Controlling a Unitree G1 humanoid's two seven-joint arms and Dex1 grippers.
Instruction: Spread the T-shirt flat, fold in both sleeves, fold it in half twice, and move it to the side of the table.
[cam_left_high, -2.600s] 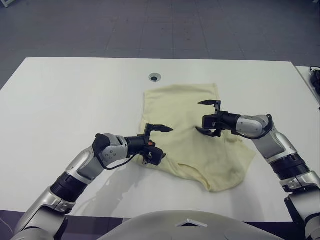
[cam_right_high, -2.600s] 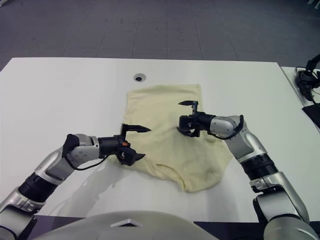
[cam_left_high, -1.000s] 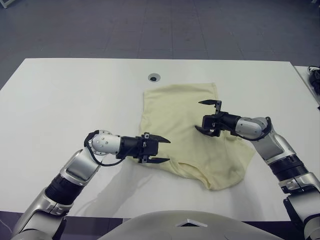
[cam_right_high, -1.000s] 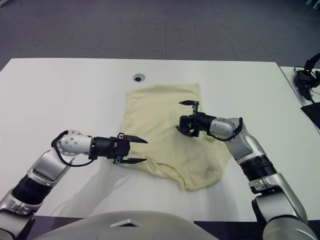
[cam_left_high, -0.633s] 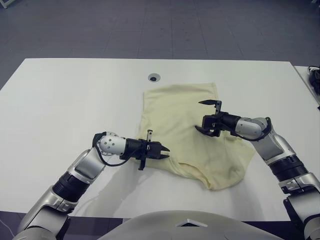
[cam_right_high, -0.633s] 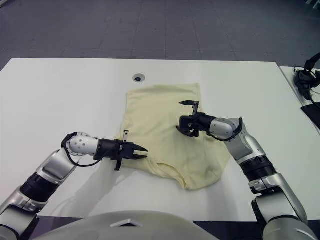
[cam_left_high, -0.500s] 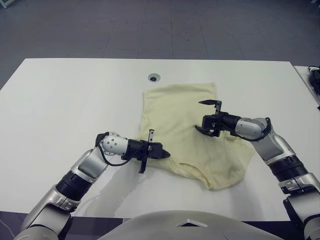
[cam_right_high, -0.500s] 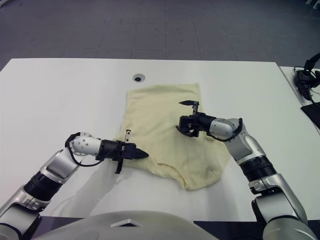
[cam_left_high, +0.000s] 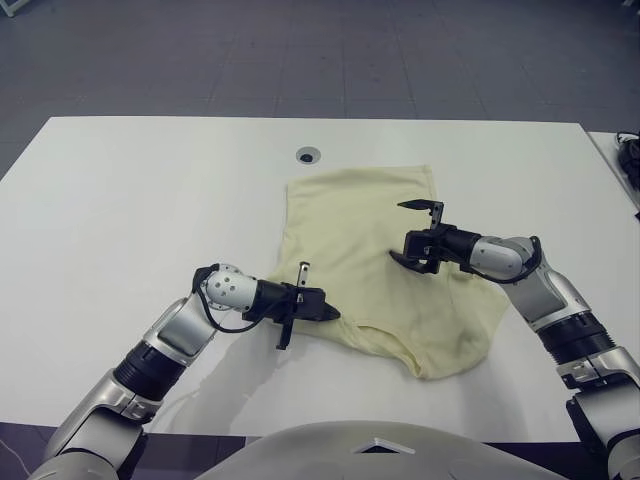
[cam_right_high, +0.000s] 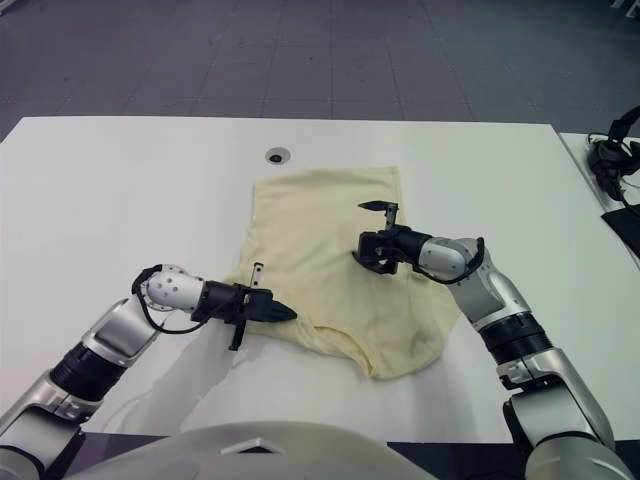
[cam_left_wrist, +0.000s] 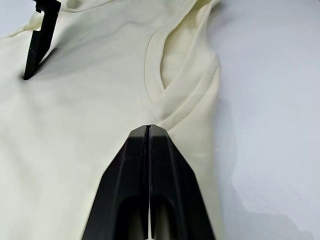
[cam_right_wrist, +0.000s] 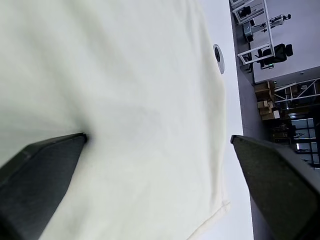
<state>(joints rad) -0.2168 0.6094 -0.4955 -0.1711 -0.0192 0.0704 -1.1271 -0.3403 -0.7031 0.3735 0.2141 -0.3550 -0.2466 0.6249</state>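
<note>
The white rectangular table carries the pale yellow cotton T-shirt at its centre, hem toward the far edge and neckline toward the robot. The near end is rumpled and bulges to the right, so the garment is not flat. The right gripper sits over mid-shirt, released, with one finger on the cloth and the other raised. The left gripper is clenched at the near left edge by the neckline; whether cloth is caught cannot be told. Judged step: spreading, ahead of the sleeve folds. The next move calls for drawing that near edge outward and smoothing it. A small round cable hole lies beyond the hem.
</note>
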